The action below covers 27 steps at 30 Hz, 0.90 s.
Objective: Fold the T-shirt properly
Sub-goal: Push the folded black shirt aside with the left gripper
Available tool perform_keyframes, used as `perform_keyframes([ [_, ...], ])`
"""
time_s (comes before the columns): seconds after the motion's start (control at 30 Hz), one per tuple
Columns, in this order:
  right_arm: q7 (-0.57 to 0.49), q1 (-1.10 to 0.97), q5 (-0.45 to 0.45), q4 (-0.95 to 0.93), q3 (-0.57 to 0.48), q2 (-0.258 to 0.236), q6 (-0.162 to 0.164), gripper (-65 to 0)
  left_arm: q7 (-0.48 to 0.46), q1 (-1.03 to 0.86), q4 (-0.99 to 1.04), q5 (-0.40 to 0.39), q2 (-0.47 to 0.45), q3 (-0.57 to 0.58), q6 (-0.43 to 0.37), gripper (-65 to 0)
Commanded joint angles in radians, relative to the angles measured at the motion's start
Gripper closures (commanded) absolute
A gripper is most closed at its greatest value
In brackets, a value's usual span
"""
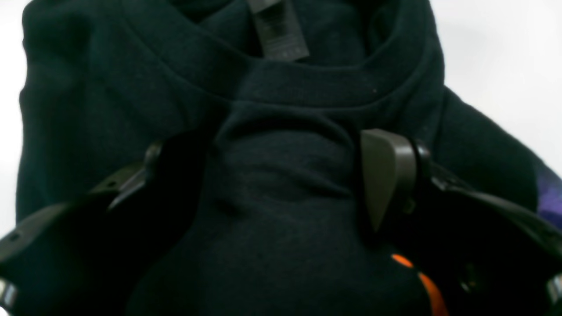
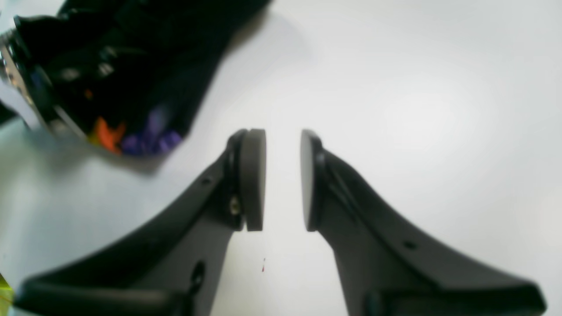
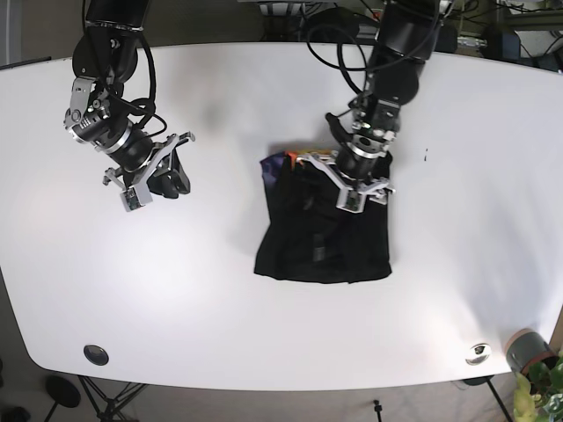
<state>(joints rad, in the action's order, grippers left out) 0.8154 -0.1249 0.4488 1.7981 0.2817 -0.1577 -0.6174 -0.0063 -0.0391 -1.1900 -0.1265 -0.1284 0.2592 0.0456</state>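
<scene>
The black T-shirt (image 3: pixel 308 242) lies partly folded in the middle of the white table (image 3: pixel 202 299), with an orange and purple print (image 3: pixel 295 160) showing at its far edge. My left gripper (image 3: pixel 359 195) is at the shirt's far right part. In the left wrist view its fingers (image 1: pixel 386 175) stand on both sides of a bunched fold of the shirt (image 1: pixel 281 210), just below the collar and its label (image 1: pixel 279 30), and are open. My right gripper (image 3: pixel 167 183) is far to the shirt's left. Its pads (image 2: pixel 253 180) stand slightly apart with nothing between them, and the shirt (image 2: pixel 131 44) lies off to one side.
A grey cup (image 3: pixel 526 349) and a green plant (image 3: pixel 545 391) stand at the table's front right corner. A small round fitting (image 3: pixel 478 352) and a black one (image 3: pixel 95 354) sit near the front edge. Cables hang behind the table's back edge.
</scene>
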Motion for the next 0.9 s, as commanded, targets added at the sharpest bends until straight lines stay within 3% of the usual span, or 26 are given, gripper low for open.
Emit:
perform_keyframes([
  [0.0,-0.021,0.014,0.017,0.019,0.004,-0.007,-0.002,-12.2,0.277,-0.038,0.034,-0.086,-0.069,-0.028,-0.002,-49.9],
  [0.2,-0.021,0.012,0.018,0.019,0.004,-0.004,0.000,-12.2,0.377,-0.038,0.034,-0.226,-0.270,-0.103,0.127,-49.9],
  [0.57,-0.021,0.008,0.020,0.024,0.004,-0.003,0.000,-12.2,0.398,-0.037,0.134,-0.238,-0.575,-0.183,0.250,-49.9],
  [0.87,-0.020,0.003,0.018,0.047,0.006,0.022,0.000,-12.2,0.228,-0.035,0.328,-0.238,-0.772,-0.202,0.331,-49.9],
])
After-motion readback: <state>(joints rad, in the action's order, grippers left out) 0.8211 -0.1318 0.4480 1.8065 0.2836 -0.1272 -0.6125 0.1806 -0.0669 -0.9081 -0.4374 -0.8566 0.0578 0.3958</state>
